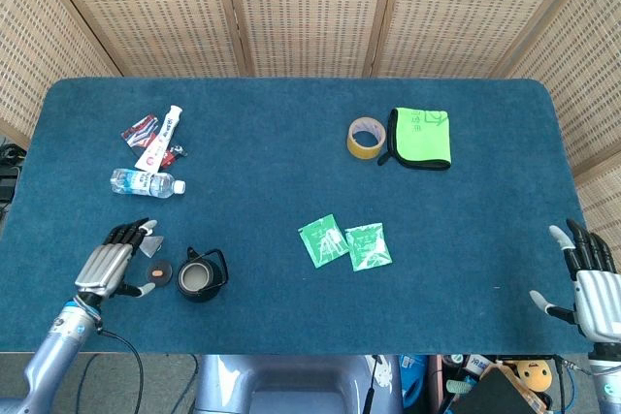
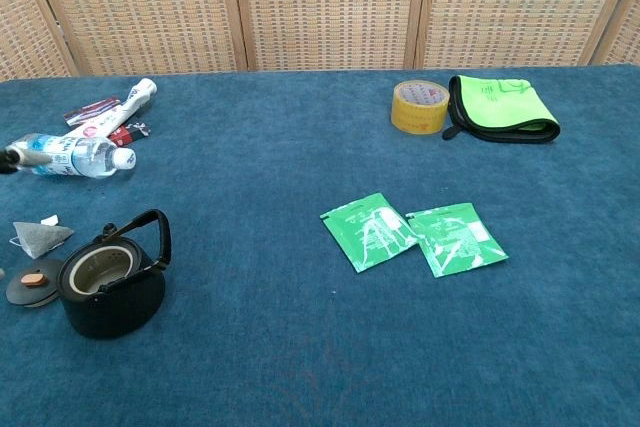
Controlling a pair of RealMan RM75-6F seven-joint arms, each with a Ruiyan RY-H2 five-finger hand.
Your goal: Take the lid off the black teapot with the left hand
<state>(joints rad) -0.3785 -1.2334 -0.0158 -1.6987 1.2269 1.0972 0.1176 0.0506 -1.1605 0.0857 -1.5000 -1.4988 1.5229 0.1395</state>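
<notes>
Low in the frame's left, the round black lid with its orange knob lies on the blue cloth just beside the open black cast-iron teapot, so the metal left hand, fingers spread and holding nothing, looks finished with it

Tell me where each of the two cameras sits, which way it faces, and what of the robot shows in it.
Head view: high above the near edge, looking steeply down on the whole table; left hand beside the lid, right hand at the lower right corner.
Chest view: low at the near edge, looking across the table toward the wicker screen; no hand plainly shows.
Shared: black teapot, lid, water bottle, tape roll, green cloth, green packets.
</notes>
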